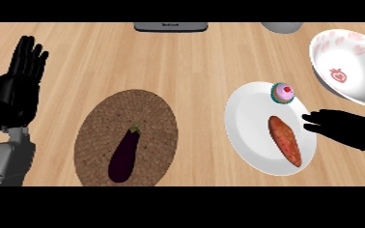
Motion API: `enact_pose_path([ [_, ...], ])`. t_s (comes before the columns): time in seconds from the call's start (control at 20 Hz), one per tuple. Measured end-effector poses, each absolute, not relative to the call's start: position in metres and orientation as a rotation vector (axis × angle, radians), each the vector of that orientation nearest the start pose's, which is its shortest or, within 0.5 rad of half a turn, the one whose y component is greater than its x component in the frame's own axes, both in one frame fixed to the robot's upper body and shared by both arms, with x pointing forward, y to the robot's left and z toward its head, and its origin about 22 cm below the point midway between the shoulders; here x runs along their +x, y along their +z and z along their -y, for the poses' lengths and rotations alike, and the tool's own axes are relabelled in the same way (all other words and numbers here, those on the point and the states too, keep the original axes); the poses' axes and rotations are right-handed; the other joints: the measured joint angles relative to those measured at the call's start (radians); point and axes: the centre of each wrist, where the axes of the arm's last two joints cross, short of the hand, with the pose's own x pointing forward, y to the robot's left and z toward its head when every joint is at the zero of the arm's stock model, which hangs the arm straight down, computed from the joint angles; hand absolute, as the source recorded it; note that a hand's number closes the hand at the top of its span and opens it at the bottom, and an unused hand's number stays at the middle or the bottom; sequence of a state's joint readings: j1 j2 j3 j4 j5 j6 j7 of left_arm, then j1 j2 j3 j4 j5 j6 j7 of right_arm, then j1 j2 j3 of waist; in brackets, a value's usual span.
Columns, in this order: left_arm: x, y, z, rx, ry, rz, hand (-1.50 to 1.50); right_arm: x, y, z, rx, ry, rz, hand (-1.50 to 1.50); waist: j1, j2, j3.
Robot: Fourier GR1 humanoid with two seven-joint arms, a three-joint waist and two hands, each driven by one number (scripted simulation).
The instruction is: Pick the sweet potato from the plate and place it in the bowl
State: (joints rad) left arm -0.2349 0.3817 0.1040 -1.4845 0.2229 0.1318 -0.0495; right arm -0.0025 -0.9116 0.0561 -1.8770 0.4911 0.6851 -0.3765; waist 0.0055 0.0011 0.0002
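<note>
Orange sweet potato (pixel 285 140) lies lengthwise on the plate (pixel 246 121), just left of the right hand (pixel 341 128), whose fingers (pixel 317 118) reach relaxed, holding nothing.

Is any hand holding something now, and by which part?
Nothing is held. The right hand is beside the sweet potato, apart from it; the left hand rests open.

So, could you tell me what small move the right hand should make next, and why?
Probably a short move toward the view's left and down, so the right hand closes around the sweet potato. The hand is at the white plate's right rim, fingers pointing at the sweet potato but apparently not touching it, and it lies lengthwise, clear of the cupcake.
</note>
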Motion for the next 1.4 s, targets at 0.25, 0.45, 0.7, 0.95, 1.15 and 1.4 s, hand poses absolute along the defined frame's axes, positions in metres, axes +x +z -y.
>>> enact_pose_path([
  [0.25,0.294,0.085,-0.324,0.239,0.024,1.789,0.0,0.24,0.134,0.335,-0.27,1.741,1.283,-1.5,-0.001,-0.001,0.0],
  [0.45,0.291,0.085,-0.326,0.24,0.024,1.782,0.0,0.247,0.115,0.336,-0.274,1.739,1.285,-1.5,-0.002,-0.001,0.0],
  [0.7,0.296,0.079,-0.333,0.243,0.024,1.779,0.0,0.258,0.097,0.338,-0.257,1.738,1.312,-1.5,-0.002,0.0,0.0],
  [0.95,0.297,0.081,-0.327,0.241,0.027,1.777,0.0,0.261,0.082,0.33,-0.236,1.753,1.342,-1.5,-0.004,-0.001,0.0],
  [1.15,0.294,0.082,-0.331,0.24,0.031,1.784,0.0,0.264,0.074,0.325,-0.242,1.765,1.327,-1.5,-0.004,-0.001,0.0],
  [1.4,0.296,0.081,-0.327,0.238,0.028,1.784,0.0,0.269,0.065,0.322,-0.249,1.783,1.293,-1.5,-0.004,-0.001,0.0],
])
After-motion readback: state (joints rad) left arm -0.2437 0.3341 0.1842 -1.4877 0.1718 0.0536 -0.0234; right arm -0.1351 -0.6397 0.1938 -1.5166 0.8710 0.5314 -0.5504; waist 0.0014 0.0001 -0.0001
